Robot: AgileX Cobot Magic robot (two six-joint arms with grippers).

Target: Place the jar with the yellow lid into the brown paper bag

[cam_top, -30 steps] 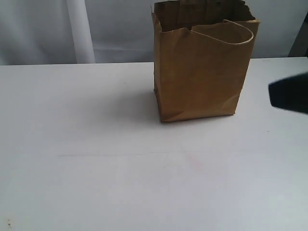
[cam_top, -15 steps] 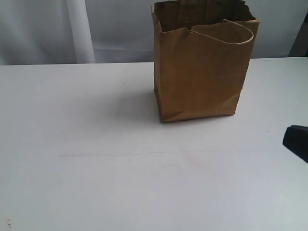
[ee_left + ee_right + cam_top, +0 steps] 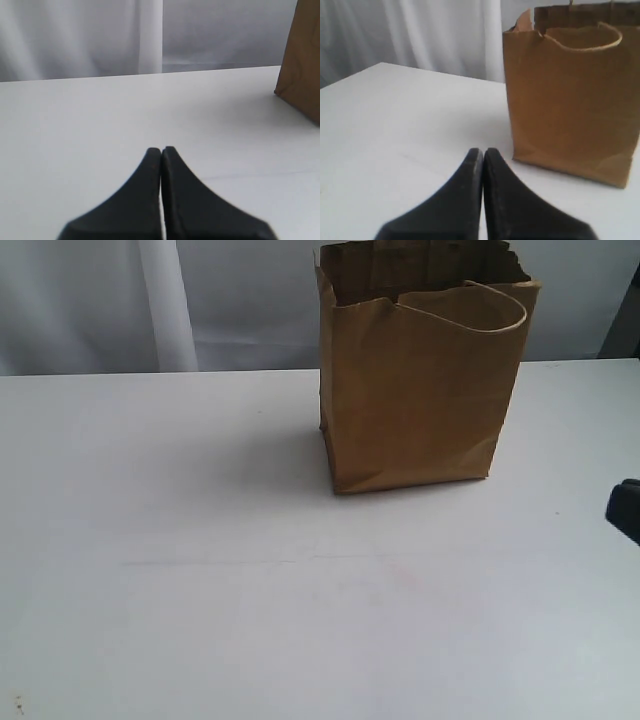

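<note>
Movement at the right edge is the only change. The right gripper (image 3: pixel 483 152), which a second ago hung dark beside the brown paper bag (image 3: pixel 415 390), has slid down and outward, and the room camera now catches only a sliver of it at the border. Its fingers are pressed together with nothing between them. The left gripper (image 3: pixel 161 151) is likewise pressed together and empty, low over the white table (image 3: pixel 200 560), and does not show in the room camera at all.

The yellow-lidded jar is nowhere to be seen: not on the table, not in either gripper. With an arm pulling away empty, I'd judge the jar is already inside the bag and the job as good as done. No camera looks down into the mouth to prove it, though.

The room camera shows the bag nearly whole, upright, its mouth open. The right wrist camera sees it close and side-on, with a loop handle (image 3: pixel 585 49) drooped over the front wall. The left wrist camera catches only one bottom corner of the bag, well apart from that gripper.
</note>
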